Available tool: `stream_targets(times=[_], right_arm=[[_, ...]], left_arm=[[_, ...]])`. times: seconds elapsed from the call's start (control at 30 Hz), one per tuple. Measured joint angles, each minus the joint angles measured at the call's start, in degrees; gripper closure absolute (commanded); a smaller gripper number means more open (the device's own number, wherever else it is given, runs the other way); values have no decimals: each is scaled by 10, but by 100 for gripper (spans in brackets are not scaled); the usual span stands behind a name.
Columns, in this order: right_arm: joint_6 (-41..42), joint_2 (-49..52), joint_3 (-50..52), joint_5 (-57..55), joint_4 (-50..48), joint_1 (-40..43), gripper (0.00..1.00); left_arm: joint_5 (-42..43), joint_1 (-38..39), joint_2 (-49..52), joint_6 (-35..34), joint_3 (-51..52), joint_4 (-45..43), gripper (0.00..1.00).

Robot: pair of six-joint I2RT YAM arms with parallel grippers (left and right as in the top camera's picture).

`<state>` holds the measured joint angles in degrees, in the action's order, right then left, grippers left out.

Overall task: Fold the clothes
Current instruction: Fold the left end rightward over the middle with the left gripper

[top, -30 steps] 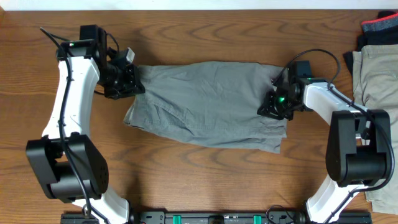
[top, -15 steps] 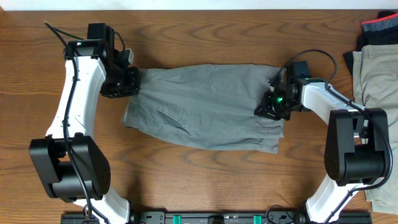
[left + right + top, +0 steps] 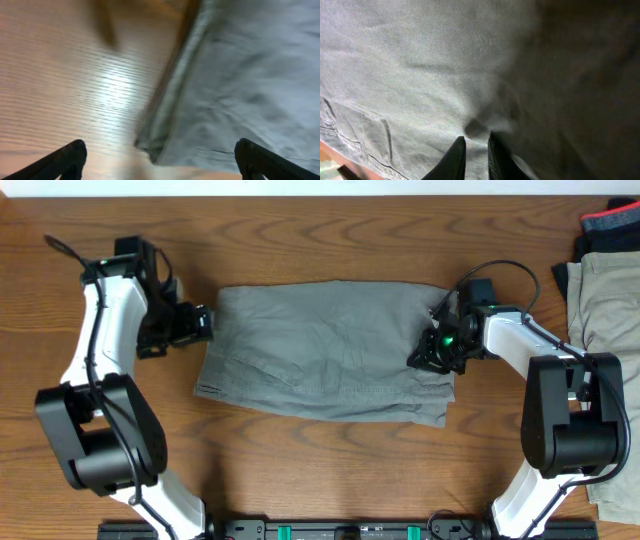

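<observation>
left jaws: spread wide, held nothing | right jaws: pinched shorts [image 3: 330, 350] cloth | shorts: lay flat on bench [image 3: 300, 450]

Wooden table [image 3: 320, 240]: grey shorts [image 3: 320, 350] flat centre, khaki trousers [image 3: 603, 305] right edge

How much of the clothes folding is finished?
Done: the grey shorts lie smoothed flat on the table. In hand: the right claw pinches their right end; the left claw is open, beside their left edge. Left: probably folding the shorts smaller, then the khaki trousers waiting at the table's right edge.
</observation>
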<state>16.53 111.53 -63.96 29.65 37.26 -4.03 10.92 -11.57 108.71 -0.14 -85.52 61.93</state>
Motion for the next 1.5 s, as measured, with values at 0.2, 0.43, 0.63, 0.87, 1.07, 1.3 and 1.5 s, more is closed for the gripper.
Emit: stream_targets(times=[0.2, 0.43, 0.63, 0.87, 1.07, 1.3, 1.5], right_arm=[[0, 0, 0, 0, 0, 0, 84], [0, 1, -1, 1, 0, 0, 84], [0, 1, -1, 1, 0, 0, 84], [0, 1, -1, 0, 0, 0, 85], [0, 1, -1, -2, 0, 0, 85], [0, 1, -1, -3, 3, 0, 87], [-4, 3, 0, 6, 21, -4, 90]], left_arm=[[55, -44, 75, 6, 17, -15, 4], [167, -52, 128, 37, 15, -20, 16], [262, -52, 149, 61, 13, -20, 34], [314, -53, 162, 86, 29, -41, 52], [344, -52, 168, 92, 47, -66, 91], [340, -66, 173, 94, 48, -8, 94], [300, -94, 123, 94, 30, 62, 94]])
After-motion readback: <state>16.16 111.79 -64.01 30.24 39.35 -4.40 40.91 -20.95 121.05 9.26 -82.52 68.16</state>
